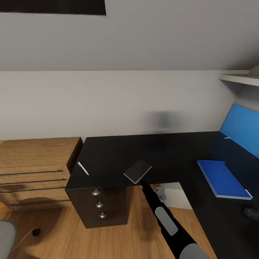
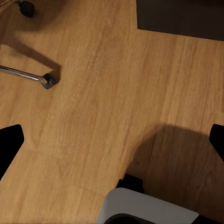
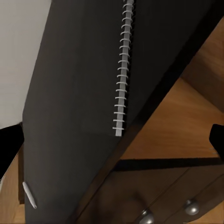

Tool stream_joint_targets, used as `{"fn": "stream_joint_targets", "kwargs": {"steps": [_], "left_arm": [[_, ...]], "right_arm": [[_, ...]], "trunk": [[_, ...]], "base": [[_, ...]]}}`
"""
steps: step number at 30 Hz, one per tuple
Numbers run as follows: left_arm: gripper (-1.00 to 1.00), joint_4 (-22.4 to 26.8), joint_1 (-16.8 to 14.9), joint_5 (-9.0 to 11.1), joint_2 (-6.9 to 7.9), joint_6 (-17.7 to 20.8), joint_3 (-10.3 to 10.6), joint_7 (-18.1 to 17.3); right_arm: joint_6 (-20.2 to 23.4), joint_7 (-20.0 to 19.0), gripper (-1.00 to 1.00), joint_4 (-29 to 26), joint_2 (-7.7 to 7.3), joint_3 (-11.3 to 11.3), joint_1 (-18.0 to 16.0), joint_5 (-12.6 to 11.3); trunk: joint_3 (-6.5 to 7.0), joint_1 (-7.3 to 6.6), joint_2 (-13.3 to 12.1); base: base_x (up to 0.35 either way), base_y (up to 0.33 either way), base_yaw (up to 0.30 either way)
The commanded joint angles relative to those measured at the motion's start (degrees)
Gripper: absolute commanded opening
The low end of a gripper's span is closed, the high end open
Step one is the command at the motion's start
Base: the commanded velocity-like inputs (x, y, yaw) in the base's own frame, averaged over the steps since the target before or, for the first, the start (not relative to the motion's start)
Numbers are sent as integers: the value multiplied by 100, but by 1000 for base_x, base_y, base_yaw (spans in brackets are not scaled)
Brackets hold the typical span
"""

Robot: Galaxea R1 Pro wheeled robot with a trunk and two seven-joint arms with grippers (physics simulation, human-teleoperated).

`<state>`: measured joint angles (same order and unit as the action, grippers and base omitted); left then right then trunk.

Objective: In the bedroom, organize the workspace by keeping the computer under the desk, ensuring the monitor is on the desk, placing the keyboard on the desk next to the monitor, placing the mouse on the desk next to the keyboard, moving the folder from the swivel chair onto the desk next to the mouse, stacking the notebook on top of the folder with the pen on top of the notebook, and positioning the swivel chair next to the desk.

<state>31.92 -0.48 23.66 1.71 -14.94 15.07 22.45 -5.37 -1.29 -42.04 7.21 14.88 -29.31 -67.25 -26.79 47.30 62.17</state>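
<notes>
Right arm reaching to the notebook (image 1: 137, 171) at the desk (image 1: 118, 151) edge.
Right gripper (image 1: 142, 183) meets the notebook; grip unclear. Pen (image 1: 83, 168) lies nearby.

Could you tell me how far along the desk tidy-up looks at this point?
Done: the folder lies on the desk, with the mouse close by. In hand: the right gripper is at the notebook near the desk's front edge; whether it grips cannot be told. Left: stacking the notebook on the folder, then the pen, which lies apart on the desk. Monitor, keyboard and computer cannot be judged.
</notes>
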Motion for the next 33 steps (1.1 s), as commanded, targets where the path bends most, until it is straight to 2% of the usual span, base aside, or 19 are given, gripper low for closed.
{"fn": "stream_joint_targets", "kwargs": {"steps": [1, 2, 6, 7, 9, 10, 11, 13, 14, 16, 20, 22, 24, 27, 29, 30, 33], "left_arm": [[100, 0, -4, 50, 10, -26, 49, 41], [100, 0, -4, 51, 11, -26, 49, 41], [100, -1, -4, 51, 13, -26, 49, 41], [100, -1, -4, 51, 14, -26, 49, 41], [100, -1, -4, 51, 15, -26, 49, 41], [100, -1, -4, 51, 19, -26, 49, 41], [100, -1, -4, 51, 25, -26, 49, 41], [100, -1, -4, 51, 28, -26, 49, 41], [100, -1, -4, 51, 30, -26, 49, 41], [100, -1, -4, 51, 30, -26, 49, 41], [100, -1, -4, 51, 31, -29, 49, 41], [100, -1, -4, 51, 31, -32, 49, 41], [100, -1, -4, 54, 34, -34, 49, 41], [100, -1, -4, 54, 34, -33, 48, 41], [100, -1, -4, 56, 32, -32, 48, 39], [100, -1, -4, 58, 32, -30, 47, 36], [100, -1, -4, 63, 36, -28, 37, 39]], "right_arm": [[-101, -16, 100, -4, -2, 33, -5, -61], [-183, -18, 100, -13, -1, 65, -5, -51], [-821, -6, 100, -28, 9, 533, -5, 249], [-1222, 13, 100, -26, 19, 830, -5, 482], [-1576, 62, 100, -25, 38, 1159, -5, 823], [-1627, 93, 100, -25, 48, 1211, -5, 908], [-1725, 245, 100, -25, 84, 1315, -8, 1168], [-1772, 448, 100, -26, 107, 1367, -16, 1447], [-1791, 662, 100, -22, 119, 1393, -42, 1685], [-1799, 882, 100, -18, 125, 1407, -123, 1833], [-1517, 1530, 100, 13, 124, 1411, -775, 1956], [-924, 1963, 100, 17, 100, 1404, -1156, 1976], [-440, 2168, 100, 19, 90, 1399, -1302, 1992], [-79, 2290, 100, 24, 87, 1414, -1392, 2045], [24, 2327, 100, 36, 83, 1431, -1423, 2197], [101, 2363, 100, 54, 84, 1441, -1442, 2479], [190, 2428, 100, 71, 86, 1465, -1450, 2649]], "trunk": [[-6, 0, 4], [-6, 0, 4], [-6, 0, 4], [-6, 0, 4], [-6, 0, 4], [-6, 0, 4], [-6, 0, 4], [-6, 0, 4], [-6, 0, 4], [-6, 0, 4], [-6, 0, 4], [-6, 0, 4], [-6, 0, 4], [-6, 0, 4], [-6, 0, 4], [-6, 0, 4], [-6, 0, 4]], "base": [[0, 0, 0], [0, 0, 0], [0, 0, 0], [0, 0, 0], [0, 0, 0], [0, 0, 0], [0, 0, 0], [0, 0, 0], [0, 0, 0], [0, 0, 0], [0, 0, 0], [17, 0, 0], [117, 0, 0], [229, 0, 0], [285, 0, 0], [281, 0, 0], [219, 0, 0]]}}
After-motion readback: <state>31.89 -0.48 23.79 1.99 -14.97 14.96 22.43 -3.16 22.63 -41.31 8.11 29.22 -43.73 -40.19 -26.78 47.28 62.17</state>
